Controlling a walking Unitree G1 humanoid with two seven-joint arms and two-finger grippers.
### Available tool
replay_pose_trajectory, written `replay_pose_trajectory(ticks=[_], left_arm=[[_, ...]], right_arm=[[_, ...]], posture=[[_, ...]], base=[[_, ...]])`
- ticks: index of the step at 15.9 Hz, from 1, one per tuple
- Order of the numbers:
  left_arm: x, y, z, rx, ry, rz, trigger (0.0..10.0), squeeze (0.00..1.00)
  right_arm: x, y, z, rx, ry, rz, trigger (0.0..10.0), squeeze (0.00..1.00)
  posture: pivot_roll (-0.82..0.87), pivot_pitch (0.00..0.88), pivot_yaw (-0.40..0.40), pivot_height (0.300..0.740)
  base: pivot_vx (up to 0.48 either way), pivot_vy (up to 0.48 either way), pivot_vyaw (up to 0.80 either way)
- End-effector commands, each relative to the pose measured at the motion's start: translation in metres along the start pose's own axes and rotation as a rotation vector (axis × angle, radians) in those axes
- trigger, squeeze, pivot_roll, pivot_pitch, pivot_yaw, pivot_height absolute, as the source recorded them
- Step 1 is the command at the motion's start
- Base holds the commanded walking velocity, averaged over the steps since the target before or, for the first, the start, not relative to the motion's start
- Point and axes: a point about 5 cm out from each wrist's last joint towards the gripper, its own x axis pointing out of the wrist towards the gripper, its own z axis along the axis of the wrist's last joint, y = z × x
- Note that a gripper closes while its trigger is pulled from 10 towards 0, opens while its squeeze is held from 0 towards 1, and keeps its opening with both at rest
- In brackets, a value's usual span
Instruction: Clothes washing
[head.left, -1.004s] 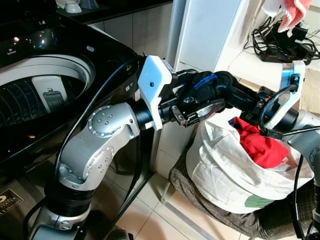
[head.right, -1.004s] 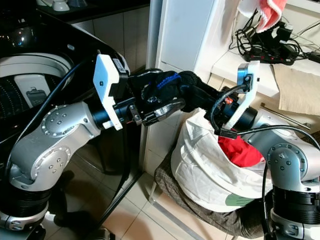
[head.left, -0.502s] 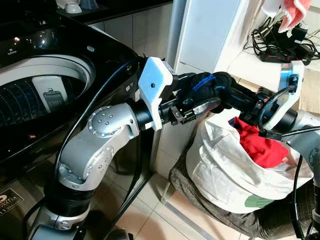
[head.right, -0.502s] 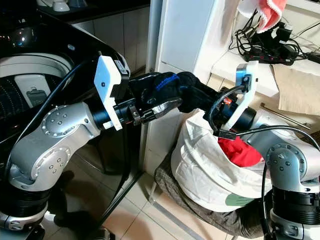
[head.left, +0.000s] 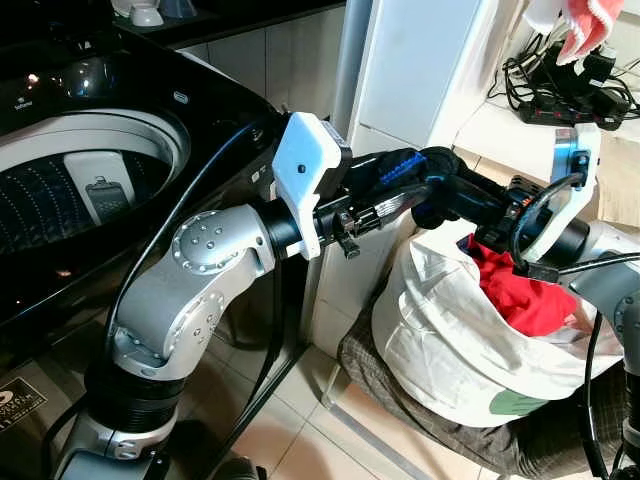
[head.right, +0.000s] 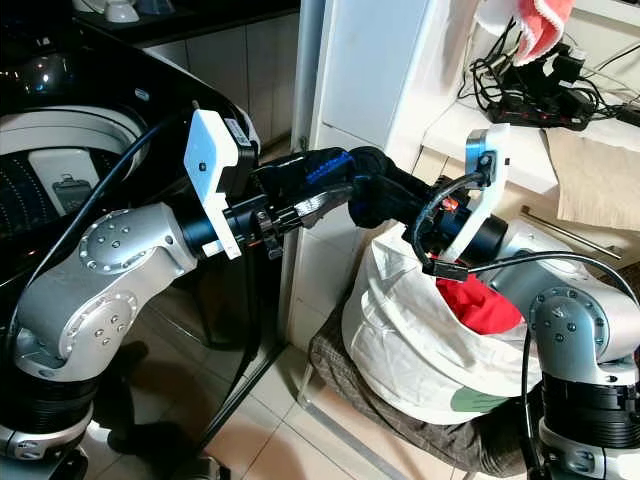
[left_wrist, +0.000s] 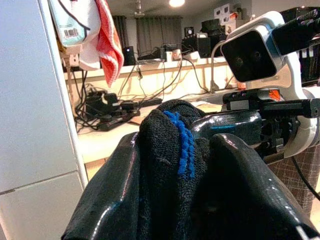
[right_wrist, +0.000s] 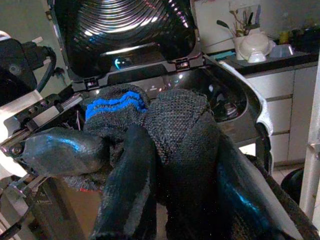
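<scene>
A black sock with a blue stripe (head.left: 396, 166) hangs in the air between the washing machine (head.left: 150, 120) and the white laundry bag (head.left: 450, 335). My left gripper (head.left: 398, 200) is shut on one end of it; in the left wrist view the sock (left_wrist: 172, 150) is bunched between its fingers (left_wrist: 107, 200). My right gripper (head.left: 452, 200) reaches in from the right and is shut on the other end, the sock (right_wrist: 170, 125) wedged between its fingers (right_wrist: 132, 185). The two grippers nearly touch above the bag's rim. A red garment (head.left: 520, 295) lies in the bag.
The open drum (head.left: 70, 190) of the top-loading machine lies at the left. A white cabinet (head.left: 425, 70) stands behind the arms. A low shelf at the back right carries power strips and cables (head.left: 570, 85), with a pink towel (head.left: 590, 25) hanging above. The bag rests on a cloth-covered seat (head.left: 420, 420).
Both grippers have shifted slightly toward the machine. The sock looks more drawn out between them than a second ago.
</scene>
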Motion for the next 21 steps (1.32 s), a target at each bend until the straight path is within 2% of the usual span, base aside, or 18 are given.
replay_pose_trajectory(ticks=[1,7,8,9,12,14,15,16,17,18,19,20,21], left_arm=[[-0.001,0.000,-0.001,-0.013,0.005,-0.004,0.0,0.00],[-0.002,0.005,0.001,-0.001,-0.006,0.026,0.0,0.00],[-0.002,0.008,0.001,0.000,-0.010,0.041,0.0,0.00],[-0.001,0.010,0.002,0.005,-0.015,0.055,0.0,0.00],[-0.004,0.024,0.004,0.039,-0.018,0.131,0.0,0.00],[-0.014,0.057,0.009,0.123,-0.005,0.339,0.0,0.00],[-0.019,0.069,0.013,0.152,-0.006,0.410,0.0,0.00],[-0.038,0.105,0.024,0.269,0.019,0.646,0.0,0.00],[-0.055,0.130,0.033,0.390,0.061,0.803,0.0,0.00],[-0.064,0.142,0.037,0.440,0.081,0.860,0.0,0.00],[-0.078,0.163,0.040,0.532,0.177,0.938,0.0,0.00],[-0.086,0.177,0.029,0.559,0.318,0.945,0.0,0.00],[-0.095,0.188,0.008,0.589,0.512,0.953,5.4,0.00]], right_arm=[[0.001,0.002,0.004,-0.021,0.010,0.010,0.0,0.00],[0.003,0.003,0.004,-0.033,0.009,0.018,0.0,0.00],[0.004,0.002,0.004,-0.039,0.008,-0.001,1.4,0.69],[0.005,0.000,0.004,-0.047,0.009,-0.015,10.0,1.00],[0.007,0.002,0.005,-0.051,0.004,0.011,10.0,1.00],[0.011,0.000,0.006,-0.103,0.014,-0.024,10.0,1.00],[0.012,0.000,0.006,-0.104,0.015,-0.024,10.0,0.26],[0.015,0.003,0.006,-0.110,0.016,-0.005,10.0,0.00],[0.018,0.006,0.007,-0.114,0.015,0.010,10.0,0.00],[0.021,0.008,0.007,-0.117,0.015,0.020,10.0,0.00],[0.030,0.014,0.006,-0.130,0.020,0.047,10.0,0.00],[0.040,0.020,0.005,-0.139,0.039,0.060,10.0,0.00],[0.051,0.023,0.003,-0.159,0.070,0.048,10.0,0.00]], posture=[[0.00,0.000,-0.090,0.740],[0.00,0.000,-0.089,0.740],[0.00,0.000,-0.088,0.740],[0.00,0.000,-0.089,0.740],[0.00,0.000,-0.089,0.740],[0.01,0.000,-0.089,0.740],[0.01,0.000,-0.090,0.740],[0.01,0.000,-0.090,0.740],[0.00,0.000,-0.091,0.740],[0.00,0.000,-0.091,0.740],[0.01,0.000,-0.091,0.740],[0.00,0.000,-0.089,0.740],[0.00,0.000,-0.086,0.740]], base=[[0.000,0.000,0.00],[0.000,0.000,0.00],[0.000,0.000,0.00],[0.000,0.000,0.00],[0.000,0.000,0.00],[0.000,0.000,0.00],[0.000,0.000,0.00],[0.000,0.000,0.00],[0.000,0.000,0.00],[0.000,0.000,0.00],[0.000,0.000,0.00],[0.000,0.000,0.00],[0.000,0.000,0.00]])
